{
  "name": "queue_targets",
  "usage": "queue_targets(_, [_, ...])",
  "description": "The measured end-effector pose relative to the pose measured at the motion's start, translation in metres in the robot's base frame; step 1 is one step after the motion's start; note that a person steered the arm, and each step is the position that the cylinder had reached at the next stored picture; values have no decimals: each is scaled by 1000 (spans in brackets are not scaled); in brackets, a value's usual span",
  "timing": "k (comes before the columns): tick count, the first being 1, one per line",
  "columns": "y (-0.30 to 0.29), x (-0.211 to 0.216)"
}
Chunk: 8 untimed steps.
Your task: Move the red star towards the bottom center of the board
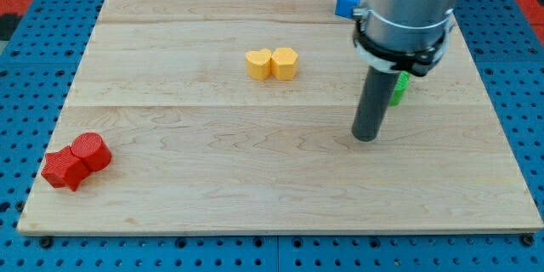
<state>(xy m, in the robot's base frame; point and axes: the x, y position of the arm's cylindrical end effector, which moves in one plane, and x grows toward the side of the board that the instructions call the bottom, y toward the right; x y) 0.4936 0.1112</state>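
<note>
Altogether two red blocks, star (62, 170) touching cylinder (90, 151), are seen far to the view's left of my tip (365, 137), plus two yellow; no pincer is shown.

I see a big wooden board (255, 187) made of light planks. It lies on a blue sheet full of little holes (527, 127). Near the middle, toward the view's top, sit two yellow blocks (272, 64), and they touch side by side. At the view's bottom left sits a red round block (91, 151), close to the board's edge. A blue block (347, 2) sits at the board's top edge. A green block (399, 89) peeks out on the view's right; I cannot tell its shape.
</note>
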Motion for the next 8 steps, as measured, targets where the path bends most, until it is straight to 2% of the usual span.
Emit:
queue_targets(1, [-14,-7])
queue_targets(2, [-137,-25])
queue_targets(3, [-250,-24])
queue_targets(4, [-313,-24])
queue_targets(5, [-313,-24])
queue_targets(7, [-415,-4])
queue_targets(8, [-395,30])
